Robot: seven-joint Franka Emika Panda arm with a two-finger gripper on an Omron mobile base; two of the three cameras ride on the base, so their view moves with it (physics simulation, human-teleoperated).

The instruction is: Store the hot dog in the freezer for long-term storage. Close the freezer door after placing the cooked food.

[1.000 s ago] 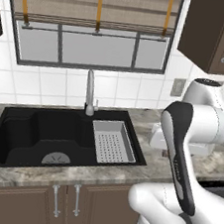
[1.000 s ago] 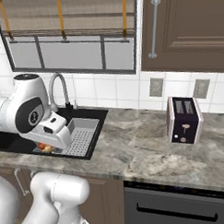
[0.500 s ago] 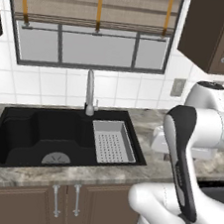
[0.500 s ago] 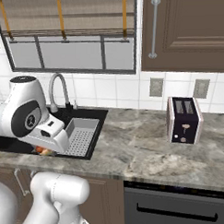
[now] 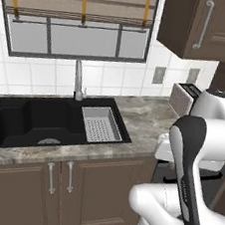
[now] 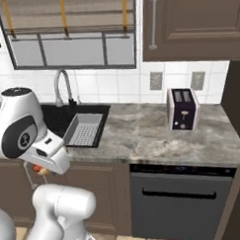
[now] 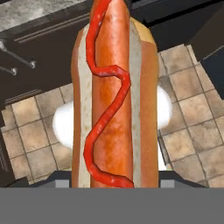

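One hot dog (image 7: 114, 94) sits clamped lengthwise in the closed gripper (image 7: 114, 183), carried out over the tiled floor (image 7: 192, 109) below the counter (image 6: 157, 135), seemingly so it rides secure while the base heads for a freezer not yet reached.

Both base views look forward and down at the bench around the sink (image 5: 48, 118) (image 6: 75, 125). The left one sits left of the arm with the sink ahead; the right one sees the sink at its left, the toaster (image 6: 183, 108) beyond. The hand view faces down at the hot dog, very close, with the floor tiles (image 7: 192, 109) well below.
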